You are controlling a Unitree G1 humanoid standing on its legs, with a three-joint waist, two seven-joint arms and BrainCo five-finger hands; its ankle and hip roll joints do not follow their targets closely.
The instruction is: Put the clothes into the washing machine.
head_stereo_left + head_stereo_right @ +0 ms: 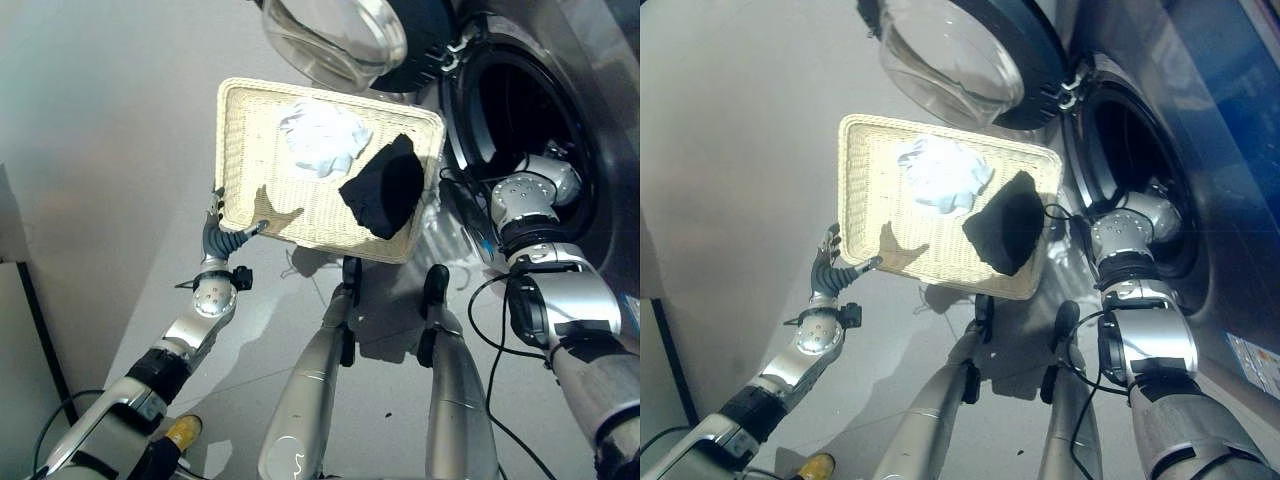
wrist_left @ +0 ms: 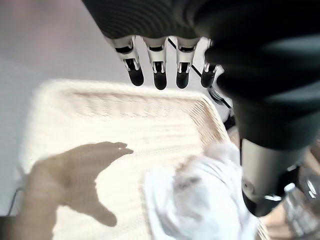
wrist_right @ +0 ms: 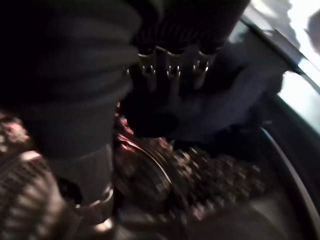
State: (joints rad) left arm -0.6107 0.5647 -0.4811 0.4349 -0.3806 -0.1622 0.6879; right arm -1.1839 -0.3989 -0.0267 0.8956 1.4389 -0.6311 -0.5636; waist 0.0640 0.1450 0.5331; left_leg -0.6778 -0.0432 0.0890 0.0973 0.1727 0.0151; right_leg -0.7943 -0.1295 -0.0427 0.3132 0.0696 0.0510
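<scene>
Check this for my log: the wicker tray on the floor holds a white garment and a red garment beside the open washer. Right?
Not quite. In the left eye view the wicker tray holds a white garment and a black garment, not red, beside the open washer.

You have the wicker tray [image 1: 240, 150] on the floor [image 1: 100, 150] ahead, with two garments in it: the pale cloth [image 1: 322, 138] farther off, the dark cloth [image 1: 385, 188] nearer and to its right. The washing machine drum [image 1: 520, 110] stands right of the tray, its door [image 1: 335, 35] swung open beyond the tray. Your left hand [image 1: 222, 232] sits at the tray's near left corner; your right hand [image 3: 165, 80] is inside the drum, against a garment [image 3: 225, 100].
</scene>
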